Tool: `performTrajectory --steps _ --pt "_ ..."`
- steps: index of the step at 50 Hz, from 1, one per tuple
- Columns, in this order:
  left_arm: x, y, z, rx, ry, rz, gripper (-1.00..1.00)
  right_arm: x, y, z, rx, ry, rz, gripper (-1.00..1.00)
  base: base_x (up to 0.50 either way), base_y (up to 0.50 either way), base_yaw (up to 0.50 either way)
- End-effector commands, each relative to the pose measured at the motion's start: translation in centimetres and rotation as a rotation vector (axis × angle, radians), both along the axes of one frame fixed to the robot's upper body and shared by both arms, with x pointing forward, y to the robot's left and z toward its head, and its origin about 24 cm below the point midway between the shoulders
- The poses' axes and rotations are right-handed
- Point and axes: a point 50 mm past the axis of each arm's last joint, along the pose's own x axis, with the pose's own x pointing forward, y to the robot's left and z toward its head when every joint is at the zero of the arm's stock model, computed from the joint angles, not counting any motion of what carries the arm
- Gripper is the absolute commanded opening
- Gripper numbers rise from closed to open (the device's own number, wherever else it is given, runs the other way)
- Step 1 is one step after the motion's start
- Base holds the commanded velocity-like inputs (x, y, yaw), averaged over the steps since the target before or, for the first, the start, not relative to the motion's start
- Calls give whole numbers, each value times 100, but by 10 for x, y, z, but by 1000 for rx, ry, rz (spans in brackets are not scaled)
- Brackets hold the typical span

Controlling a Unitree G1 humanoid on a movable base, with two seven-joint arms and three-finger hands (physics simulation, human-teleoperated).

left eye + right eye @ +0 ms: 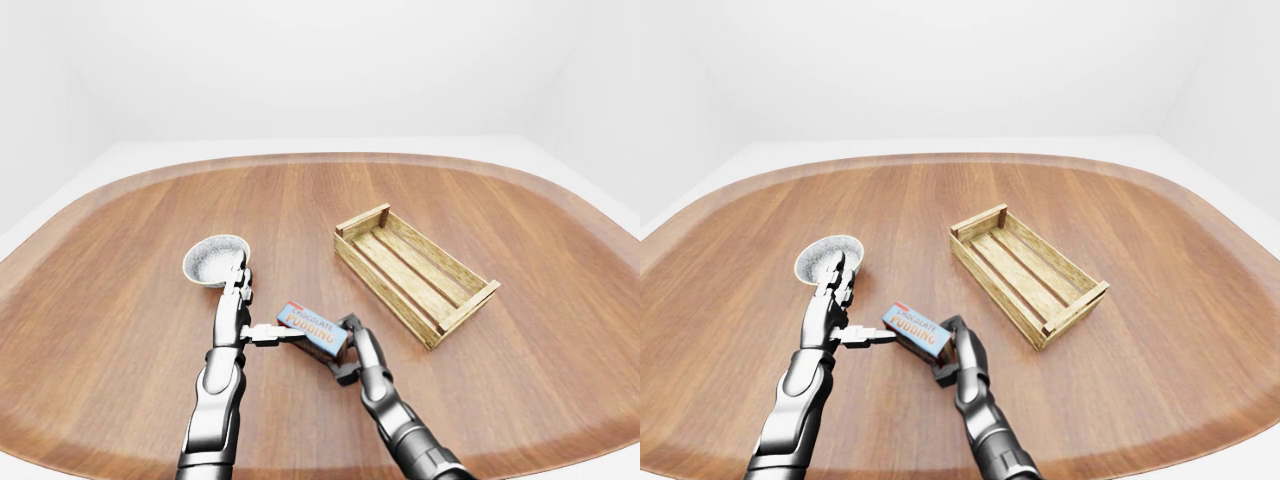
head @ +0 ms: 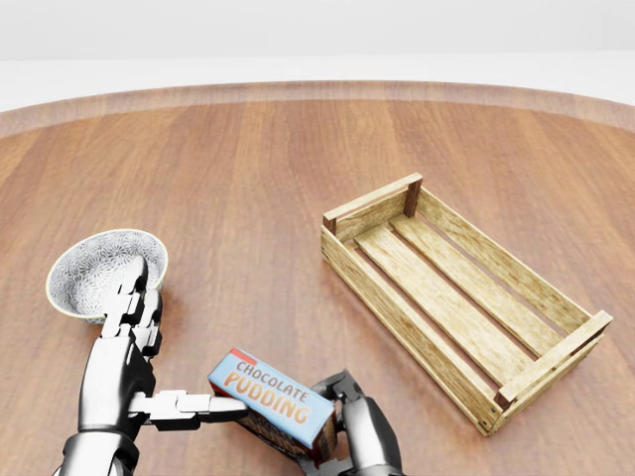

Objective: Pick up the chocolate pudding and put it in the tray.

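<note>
The chocolate pudding box [image 2: 270, 401], blue and orange with its lettering up, lies on the wooden table near the bottom of the head view. My left hand [image 2: 159, 389] is open on its left. The fingers point up toward the bowl and the thumb [image 2: 203, 405] touches the box's left end. My right hand [image 2: 339, 399] comes up from the bottom edge, its fingers curled round the box's right end. The tray [image 2: 372, 204], an empty slatted wooden crate, lies to the right of the box, apart from both hands.
A patterned white bowl [image 2: 99, 268] stands just above my left hand's fingertips at the left of the head view. The round table's rim [image 1: 320, 160] curves across the top of the left-eye view, with white floor beyond it.
</note>
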Motion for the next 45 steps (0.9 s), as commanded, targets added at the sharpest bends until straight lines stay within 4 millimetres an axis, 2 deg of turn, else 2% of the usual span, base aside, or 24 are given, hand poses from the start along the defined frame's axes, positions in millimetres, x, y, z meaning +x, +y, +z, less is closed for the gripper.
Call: performTrajectory --steps 1,4,5,7,8,10,12,15,17,19,21,24,28,29,31,32,33,35,45 --pt "0 0 0 2 6 -2 100 -2 1 0 -20 -12 6 -100 0 0 0" --pt "0 0 0 2 6 -2 100 -5 -2 -9 -72 22 -2 -100 0 0 0" --pt "0 0 0 2 6 -2 100 -3 0 -3 -39 1 3 -100 0 0 0" --pt "0 0 0 2 6 -2 100 -8 -4 -14 -107 42 -6 -100 0 0 0" --pt "0 0 0 3 6 -2 100 -4 0 -6 -54 11 2 -100 0 0 0" --pt "0 0 0 2 6 -2 100 -7 -4 -13 -96 37 -4 -100 0 0 0" --pt "0 0 0 2 6 -2 100 -4 1 -3 -36 1 5 -100 0 0 0" --pt "0 0 0 2 6 -2 100 -8 -4 -14 -103 41 -5 -100 0 0 0" --pt "0 0 0 2 6 -2 100 -4 0 -4 -45 5 5 -100 0 0 0" --pt "0 0 0 2 7 -2 100 -4 1 -3 -35 -1 6 -100 0 0 0" --pt "0 0 0 2 6 -2 100 -9 -4 -14 -107 39 -6 -100 0 0 0" --pt "0 0 0 2 7 -2 100 -6 1 0 -32 -22 3 -100 0 0 0" --pt "0 0 0 2 6 -2 100 -7 1 0 -25 -23 1 -100 0 0 0" --pt "0 0 0 2 7 -2 100 -10 -3 -9 -74 9 -7 -100 0 0 0" --pt "0 0 0 2 6 -2 100 -8 1 2 -16 -37 0 -100 0 0 0" --pt "0 0 0 2 6 -2 100 -8 1 3 -13 -40 1 -100 0 0 0" --pt "0 0 0 2 6 -2 100 -11 -2 -7 -67 -4 -9 -100 0 0 0" --pt "0 0 0 2 6 -2 100 -9 1 3 -18 -45 -2 -100 0 0 0" --pt "0 0 0 2 6 -2 100 -13 -1 8 -14 -80 -18 -100 0 0 0"
